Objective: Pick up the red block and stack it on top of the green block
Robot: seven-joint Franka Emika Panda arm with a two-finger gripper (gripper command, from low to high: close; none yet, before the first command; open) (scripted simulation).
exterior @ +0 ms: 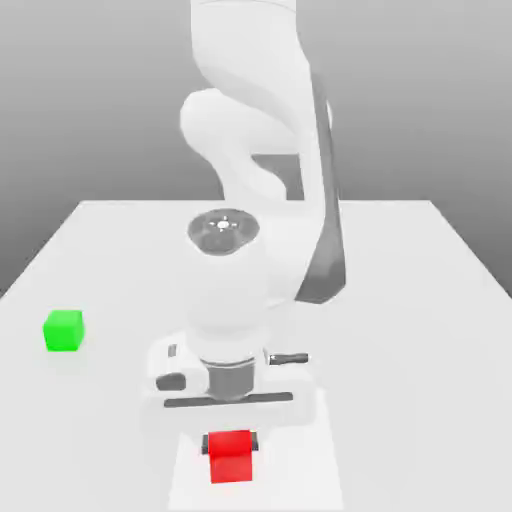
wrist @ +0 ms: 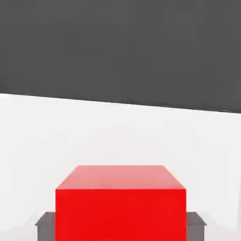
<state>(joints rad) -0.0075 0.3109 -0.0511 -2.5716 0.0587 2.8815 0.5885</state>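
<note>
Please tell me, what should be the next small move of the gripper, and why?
I would lift the red block straight up a little, before going sideways. The gripper appears shut on it, with a finger against each of two opposite sides, while the green block sits apart, toward the exterior view's left.

Bright, washed-out light pales my table point(exterior: 400, 350); a glint tops my arm point(exterior: 223, 230), its white surfaces nearly shadowless.
</note>
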